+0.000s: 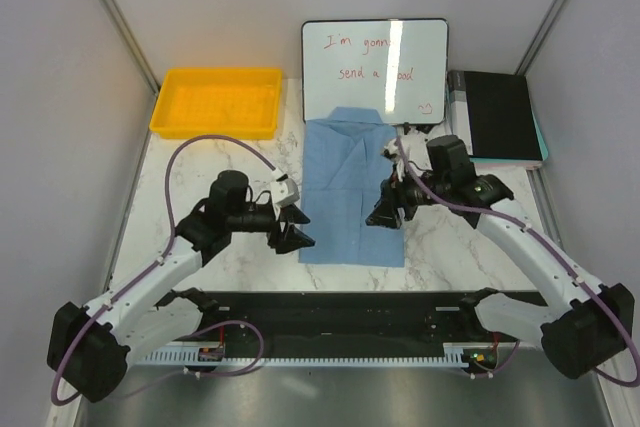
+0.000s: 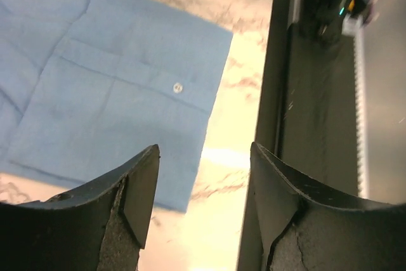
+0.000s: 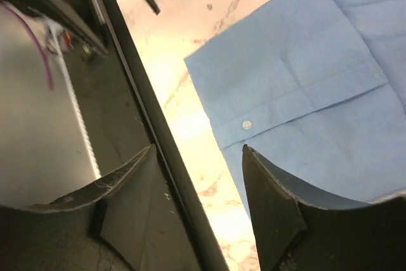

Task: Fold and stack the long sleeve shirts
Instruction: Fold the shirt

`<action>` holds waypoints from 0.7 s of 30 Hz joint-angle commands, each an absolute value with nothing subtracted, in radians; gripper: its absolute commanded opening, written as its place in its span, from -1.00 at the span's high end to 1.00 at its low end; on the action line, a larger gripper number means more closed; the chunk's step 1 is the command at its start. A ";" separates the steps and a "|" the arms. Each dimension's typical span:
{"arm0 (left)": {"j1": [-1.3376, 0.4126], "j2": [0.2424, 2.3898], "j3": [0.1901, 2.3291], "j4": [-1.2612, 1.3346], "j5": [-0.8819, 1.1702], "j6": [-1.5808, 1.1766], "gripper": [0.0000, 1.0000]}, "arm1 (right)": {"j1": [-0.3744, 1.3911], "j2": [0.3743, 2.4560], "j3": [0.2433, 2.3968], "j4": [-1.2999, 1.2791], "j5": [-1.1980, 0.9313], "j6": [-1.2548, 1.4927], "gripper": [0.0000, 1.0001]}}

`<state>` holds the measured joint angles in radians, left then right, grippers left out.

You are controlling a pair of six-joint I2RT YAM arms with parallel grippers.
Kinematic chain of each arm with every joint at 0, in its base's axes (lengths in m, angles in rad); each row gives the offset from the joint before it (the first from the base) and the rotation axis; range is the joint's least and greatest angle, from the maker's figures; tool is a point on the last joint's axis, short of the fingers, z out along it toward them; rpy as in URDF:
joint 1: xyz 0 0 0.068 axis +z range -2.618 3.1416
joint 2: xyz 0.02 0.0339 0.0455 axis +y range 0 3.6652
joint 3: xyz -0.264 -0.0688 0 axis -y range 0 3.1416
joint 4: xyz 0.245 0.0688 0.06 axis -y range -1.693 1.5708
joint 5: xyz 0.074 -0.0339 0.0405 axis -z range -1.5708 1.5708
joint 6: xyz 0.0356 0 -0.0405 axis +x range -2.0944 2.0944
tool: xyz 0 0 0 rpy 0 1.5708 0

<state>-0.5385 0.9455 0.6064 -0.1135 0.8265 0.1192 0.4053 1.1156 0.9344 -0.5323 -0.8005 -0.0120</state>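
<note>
The light blue long sleeve shirt [image 1: 352,187] lies flat on the marble table, folded into a long narrow rectangle, collar at the far end. My left gripper [image 1: 292,230] is open and empty, hovering at the shirt's near left corner. In the left wrist view [image 2: 203,176] a buttoned cuff [image 2: 146,87] lies just past the jaws. My right gripper [image 1: 386,209] is open and empty over the shirt's near right edge. In the right wrist view [image 3: 198,176] the other buttoned cuff [image 3: 285,99] shows.
A yellow plastic tray [image 1: 216,102] stands at the back left. A whiteboard [image 1: 375,65] leans behind the shirt. A black notebook [image 1: 495,117] lies at the back right. A black rail [image 1: 330,315] runs along the table's near edge.
</note>
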 commanded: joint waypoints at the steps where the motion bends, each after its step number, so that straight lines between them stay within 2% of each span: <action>1: -0.552 0.965 0.657 -0.397 0.750 0.662 -0.32 | 0.535 1.216 1.106 -0.857 -0.543 -0.557 -0.23; 3: -0.554 0.974 0.644 -0.422 0.747 0.828 -0.30 | 0.538 1.221 1.095 -0.899 -0.493 -0.682 -0.15; 5: -0.569 0.992 0.612 -0.426 0.745 0.941 -0.27 | 0.554 1.151 0.958 -0.908 -0.471 -0.866 -0.10; 6: -0.580 1.005 0.598 -0.426 0.741 0.974 -0.19 | 0.587 1.125 0.901 -0.897 -0.430 -0.909 -0.08; 7: -0.603 1.014 0.582 -0.410 0.736 1.000 -0.13 | 0.601 1.102 0.776 -0.838 -0.404 -0.939 0.01; 10: -0.658 1.038 0.488 -0.320 0.684 1.073 -0.05 | 0.635 1.007 0.565 -0.664 -0.329 -1.046 0.04; 14: -0.684 1.025 0.379 -0.223 0.631 1.199 -0.01 | 0.656 0.972 0.497 -0.577 -0.340 -1.089 0.06; 21: -0.707 1.077 0.374 -0.173 0.620 1.183 0.02 | 0.698 0.996 0.443 -0.497 -0.304 -1.054 0.11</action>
<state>-0.6926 1.0645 0.3737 -0.2741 0.6289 1.1080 0.6830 0.9962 0.4694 -0.5983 -0.3283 -1.0225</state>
